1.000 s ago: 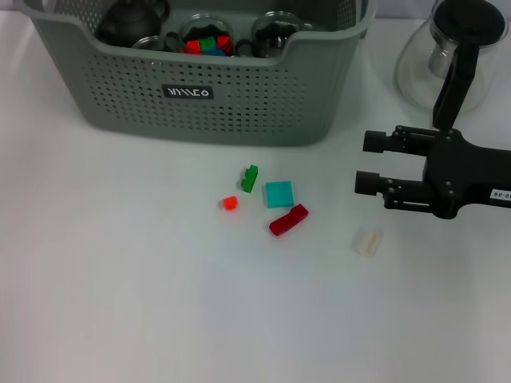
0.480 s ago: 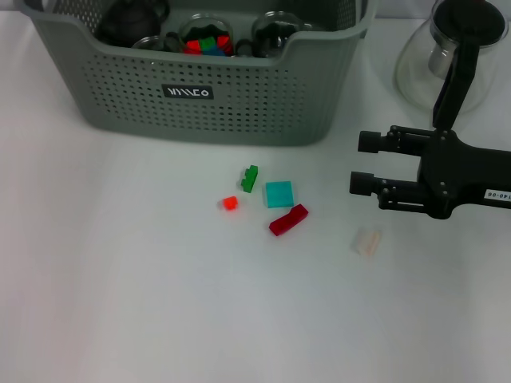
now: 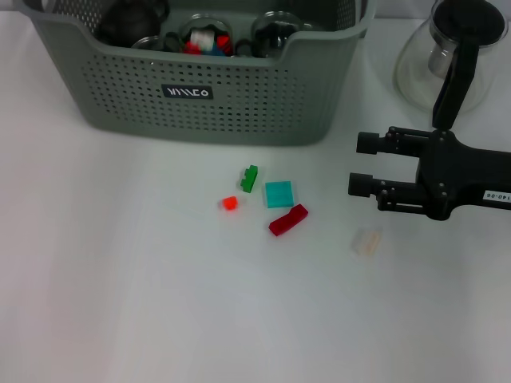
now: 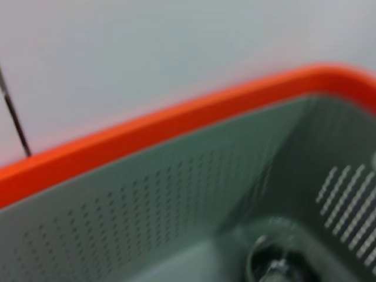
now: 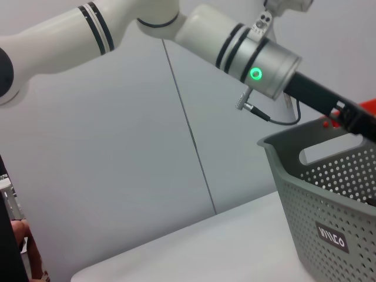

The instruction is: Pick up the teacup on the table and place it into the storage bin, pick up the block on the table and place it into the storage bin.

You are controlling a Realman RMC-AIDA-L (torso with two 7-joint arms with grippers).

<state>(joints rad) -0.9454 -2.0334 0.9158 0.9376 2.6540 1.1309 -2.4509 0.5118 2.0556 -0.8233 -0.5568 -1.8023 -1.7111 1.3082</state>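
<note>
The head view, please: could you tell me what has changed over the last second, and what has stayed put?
The right hand, open and empty, has slid slightly toward the robot's left, closer to the blocks. Inside the storage bin, something white now covers part of the coloured pieces. The green block, teal block, dark red block, small red block, pale piece and glass carafe have not moved.

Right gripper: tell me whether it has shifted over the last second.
Yes. The right gripper has crept slightly leftward, toward the teal block, which has stayed put on the table.
</note>
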